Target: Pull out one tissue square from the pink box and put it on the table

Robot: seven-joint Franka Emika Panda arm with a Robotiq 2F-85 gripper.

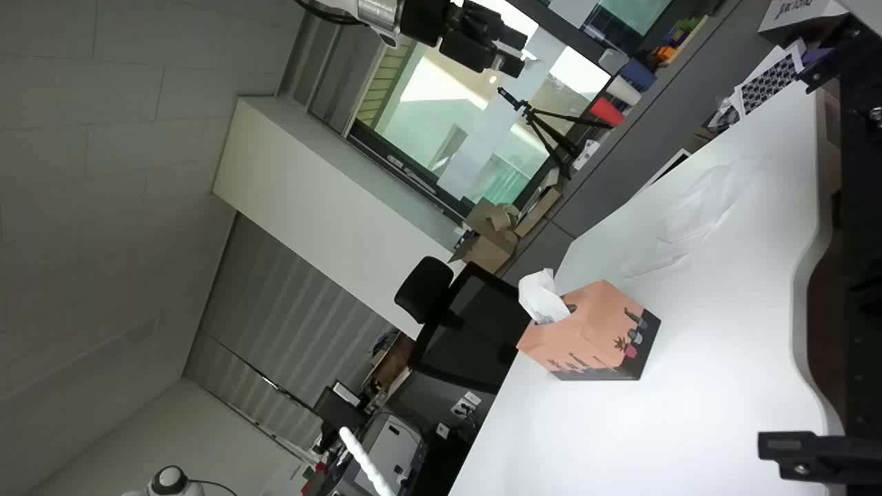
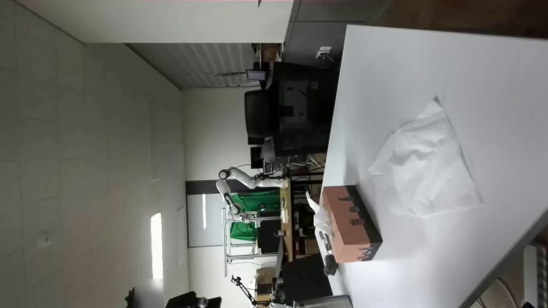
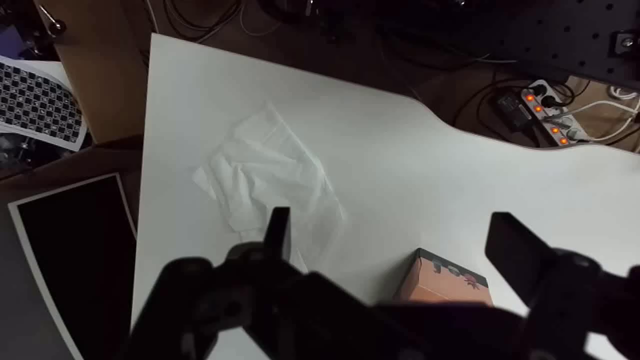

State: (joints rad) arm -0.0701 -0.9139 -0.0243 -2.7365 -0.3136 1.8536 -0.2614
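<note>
The pink box [image 1: 575, 344] stands on the white table [image 1: 620, 441], and a white tissue square [image 1: 543, 297] sticks out of its top slot as a tuft. The box [image 2: 349, 226] and tuft [image 2: 321, 219] also show in an exterior view. In the wrist view the box [image 3: 445, 287] is partly hidden behind the gripper body, and its tuft is hidden. My gripper [image 3: 392, 217] is open and empty, its fingers wide apart. It is high above the table [image 3: 400, 150], well away from the box, in an exterior view [image 1: 511, 55]. Only part of it shows at an exterior view's edge [image 2: 195, 300].
A larger pale wrinkled sheet [image 2: 428, 167] lies flat on the table beside the box; it also shows in the wrist view [image 3: 280, 180]. A black chair [image 1: 475, 331] stands beyond the table's edge. A black bracket [image 1: 813, 458] and a power strip [image 3: 555, 120] lie past another edge.
</note>
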